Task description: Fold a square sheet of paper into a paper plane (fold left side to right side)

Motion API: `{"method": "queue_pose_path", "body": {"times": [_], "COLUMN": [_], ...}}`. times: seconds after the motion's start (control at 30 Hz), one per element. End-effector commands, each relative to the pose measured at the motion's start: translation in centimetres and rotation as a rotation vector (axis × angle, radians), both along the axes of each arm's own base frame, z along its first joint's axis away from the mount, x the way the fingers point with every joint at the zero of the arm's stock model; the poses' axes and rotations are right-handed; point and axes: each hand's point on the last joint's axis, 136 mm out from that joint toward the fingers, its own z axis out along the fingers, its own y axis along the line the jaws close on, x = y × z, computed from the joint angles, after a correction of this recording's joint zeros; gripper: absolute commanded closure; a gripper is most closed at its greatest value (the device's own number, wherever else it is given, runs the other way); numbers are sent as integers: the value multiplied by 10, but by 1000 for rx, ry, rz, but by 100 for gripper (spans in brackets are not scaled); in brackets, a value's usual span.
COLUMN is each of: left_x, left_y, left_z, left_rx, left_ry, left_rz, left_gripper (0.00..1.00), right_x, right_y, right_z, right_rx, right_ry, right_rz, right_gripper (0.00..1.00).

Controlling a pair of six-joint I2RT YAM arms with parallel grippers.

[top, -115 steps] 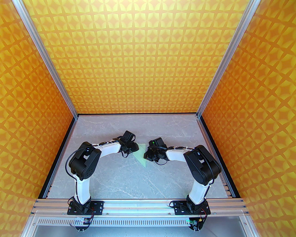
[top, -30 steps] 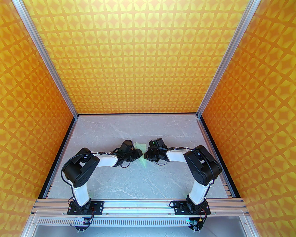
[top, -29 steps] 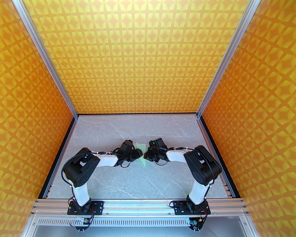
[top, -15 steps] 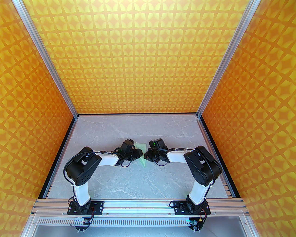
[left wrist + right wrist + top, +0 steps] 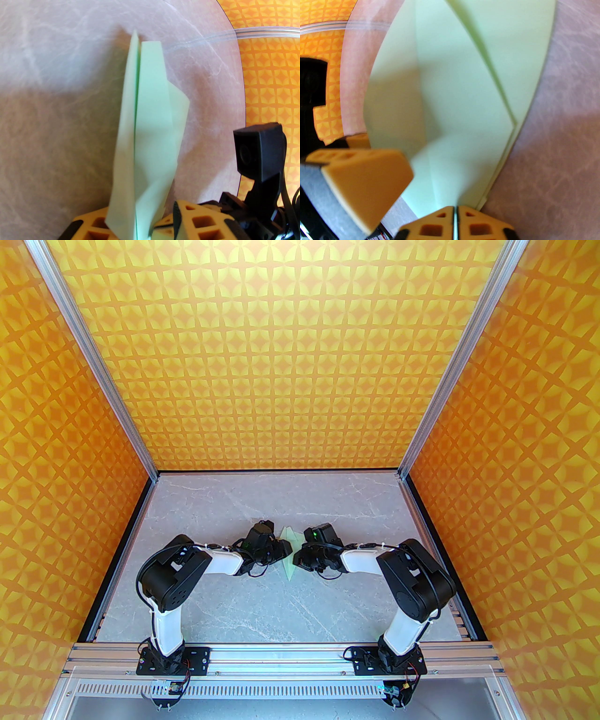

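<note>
The pale mint-green sheet of paper (image 5: 290, 553) is creased into a slim pointed paper plane shape and stands partly upright at the table's middle. In the left wrist view the sheet of paper (image 5: 150, 121) rises from between my orange fingers (image 5: 91, 225), and my left gripper (image 5: 140, 220) is open around its lower end. In the top view my left gripper (image 5: 284, 549) meets it from the left and my right gripper (image 5: 296, 558) from the right. In the right wrist view the sheet of paper (image 5: 464, 105) comes down to my right gripper (image 5: 454, 212), whose jaws are pressed together at its edge.
The grey marble table (image 5: 234, 605) is walled by orange patterned panels (image 5: 300, 357) behind and at both sides. The left gripper's finger (image 5: 363, 180) sits close beside my right fingertips. The right wrist's black camera housing (image 5: 257, 150) shows near the left gripper.
The paper went from a flat triangle to a narrower, raised fold. My left gripper moved right against it and its jaws narrowed. The right arm shifted slightly.
</note>
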Motion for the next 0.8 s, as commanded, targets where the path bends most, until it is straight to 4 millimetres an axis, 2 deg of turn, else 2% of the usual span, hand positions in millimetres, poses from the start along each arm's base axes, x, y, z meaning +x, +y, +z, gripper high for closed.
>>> {"method": "queue_pose_path", "body": {"times": [0.0,0.07,0.17,0.3,0.5,0.63,0.77], "left_x": [-10,-11,-12,-11,-7,-7,-8], "left_y": [-3,-5,-5,-7,-11,-6,21], "left_z": [-35,-38,-40,-36,-21,-2,23], "left_rx": [53,55,62,59,47,64,237], "left_ry": [36,47,51,37,5,-20,-65], "left_rz": [-53,-63,-71,-81,-89,-90,-96], "left_gripper": [66,68,79,91,100,100,100], "right_x": [1,0,0,2,-2,-9,-11], "right_y": [-3,-5,-10,-26,-65,-89,-104], "right_z": [12,10,12,21,47,61,74], "right_rx": [6,1,-1,-17,-97,-173,-229], "right_ry": [-33,-25,-31,-58,-137,-184,-233], "right_rz": [-1,-2,-13,-55,-132,-181,-219], "right_gripper": [87,86,86,84,69,45,22]}}
